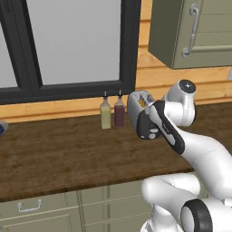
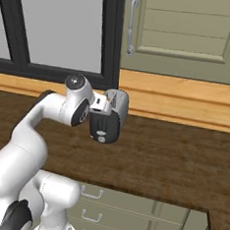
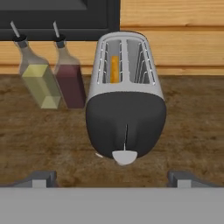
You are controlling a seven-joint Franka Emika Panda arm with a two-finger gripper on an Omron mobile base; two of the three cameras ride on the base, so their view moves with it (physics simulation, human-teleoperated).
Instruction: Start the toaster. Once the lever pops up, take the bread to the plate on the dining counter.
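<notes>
I am past step 1 of the task, starting the toaster [image 3: 126, 105], and I judge nothing after it done yet. In the hand view the toaster sits in the centre of the frame on the dark wood counter [image 3: 192, 127], its black end panel facing me with a grey lever tab at the bottom of a vertical slot. My tool [image 3: 111, 180] is wide open and holds nothing; its 2 dark tips rise at the bottom left and bottom right of that frame, straddling the toaster's width but apart from it. The bread [image 3: 114, 69] shows as an orange-tan strip standing in the left of the 2 slots; the right slot looks bare. In the left base view the toaster [image 1: 138, 108] is at mid-frame, partly behind my arm; in the right base view it [image 2: 109, 117] sits left of centre. The next move, as I judge it, calls for going up over the toaster's slots, to take the bread once it pops up. I can tell from here that the lever is already down. Counted: 1 toaster, 1 bread slice, 2 bottles, a yellow bottle [image 3: 39, 81] and a dark red bottle [image 3: 70, 78], both at the upper left.
</notes>
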